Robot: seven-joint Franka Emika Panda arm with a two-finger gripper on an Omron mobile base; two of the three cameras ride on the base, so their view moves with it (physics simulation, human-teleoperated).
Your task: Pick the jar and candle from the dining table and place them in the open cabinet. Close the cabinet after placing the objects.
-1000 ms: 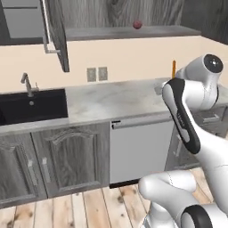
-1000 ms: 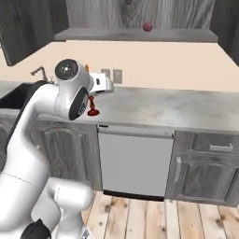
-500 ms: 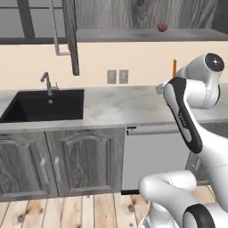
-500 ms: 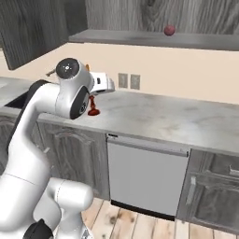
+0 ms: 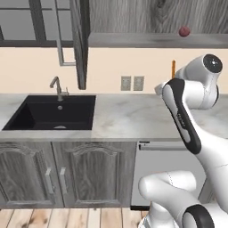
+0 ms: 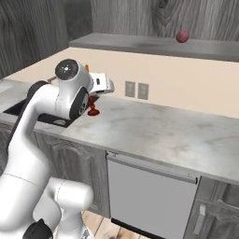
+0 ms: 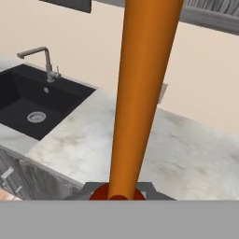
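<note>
Above the white-grey marble counter (image 5: pixel 129 118) right of the black sink (image 5: pixel 53 111), your gripper (image 7: pixel 119 193) sits clamped on the thin orange taper candle (image 7: pixel 140 88) at its dark red candlestick, so keep it upright and lift clear onto the grey cabinet shelf (image 5: pixel 147 40).

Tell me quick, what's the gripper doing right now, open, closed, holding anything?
Gripper: shut on the candle, gripping its dark red candlestick base, orange taper upright above the marble counter.
</note>
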